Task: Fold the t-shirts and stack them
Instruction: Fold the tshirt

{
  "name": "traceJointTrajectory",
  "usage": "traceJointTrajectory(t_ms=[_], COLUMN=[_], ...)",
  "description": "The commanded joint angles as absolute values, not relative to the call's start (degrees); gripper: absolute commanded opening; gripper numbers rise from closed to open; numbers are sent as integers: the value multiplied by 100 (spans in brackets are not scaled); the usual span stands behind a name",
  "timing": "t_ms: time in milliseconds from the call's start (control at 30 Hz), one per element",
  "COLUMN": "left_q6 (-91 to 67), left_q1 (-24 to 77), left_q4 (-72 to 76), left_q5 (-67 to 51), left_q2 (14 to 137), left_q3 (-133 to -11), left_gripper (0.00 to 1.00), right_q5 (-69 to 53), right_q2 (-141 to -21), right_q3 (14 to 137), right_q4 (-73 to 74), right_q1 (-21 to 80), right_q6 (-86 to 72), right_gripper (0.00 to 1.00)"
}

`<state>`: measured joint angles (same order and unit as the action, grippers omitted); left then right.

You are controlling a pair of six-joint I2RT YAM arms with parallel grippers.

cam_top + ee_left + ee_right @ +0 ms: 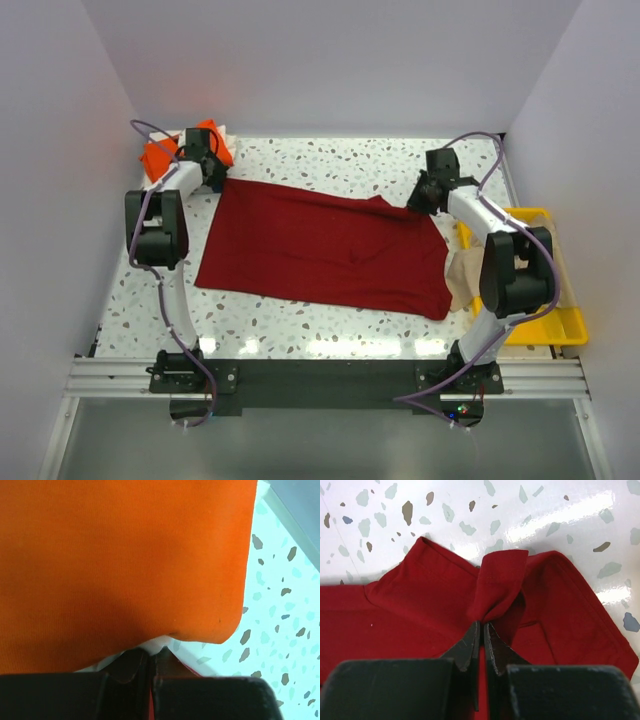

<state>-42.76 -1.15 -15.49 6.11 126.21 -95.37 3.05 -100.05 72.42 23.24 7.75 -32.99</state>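
Observation:
A dark red t-shirt [320, 250] lies spread flat across the middle of the table. My left gripper [212, 172] sits at its far left corner, jaws shut, with a sliver of red cloth showing between them [151, 652]. Close in front of it lies the bright orange t-shirt [120, 555], a whitish t-shirt [161, 643] peeking out under its edge. My right gripper [418, 198] is at the red shirt's far right corner. It is shut on a bunched fold of the dark red t-shirt [497, 585], pinched at the fingertips [483, 624]. A beige-tan t-shirt [463, 275] lies crumpled by the right arm.
A yellow plastic tray [562, 322] lies along the right edge of the table, partly behind the right arm. The orange t-shirt [160, 155] sits in the far left corner by the wall. White walls close in the table on three sides.

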Motion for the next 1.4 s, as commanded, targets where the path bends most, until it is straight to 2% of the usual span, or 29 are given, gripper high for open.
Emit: traceJointTrajectory(t_ms=[0,200,1033,1367], left_q6=[-4008,-4043,-4236,-4280], left_q1=[-273,-185,211,-210], left_q4=[-1108,-730,-300,-369], left_q5=[352,62,484,150], left_q2=[12578,12191,11013,11680], left_q3=[-9818,-9352,-7674,-8138], left_gripper=[0,0,0,0], right_q5=[202,246,729,562], right_q2=[-10002,-9949,-9519,-9615], right_q3=[7418,7427,7075,7137], right_q4=[2065,2109,2303,2320], right_q1=[747,756,756,747], right_q6=[-3366,-3331,-3349,-3296], right_gripper=[0,0,0,0])
